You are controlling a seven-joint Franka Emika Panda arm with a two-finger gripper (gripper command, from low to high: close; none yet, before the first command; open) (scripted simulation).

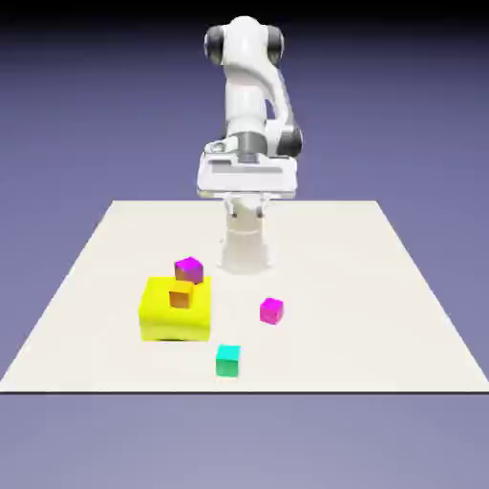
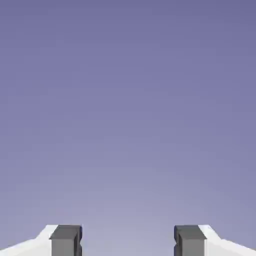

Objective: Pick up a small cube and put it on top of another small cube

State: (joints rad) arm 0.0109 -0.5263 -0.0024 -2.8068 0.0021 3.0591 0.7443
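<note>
The small teal-green cube sits alone on the pale table, near its front edge and a little left of the middle. My gripper hangs high above the table's far side, well away from every cube. In the hand view the gripper is open: its two grey fingertips stand wide apart with nothing between them. Only the blue-violet backdrop fills that view, and no cube shows in it.
A big yellow block lies at the left with an orange cube on top. One magenta cube stands just behind the block. Another magenta cube rests to the right of it.
</note>
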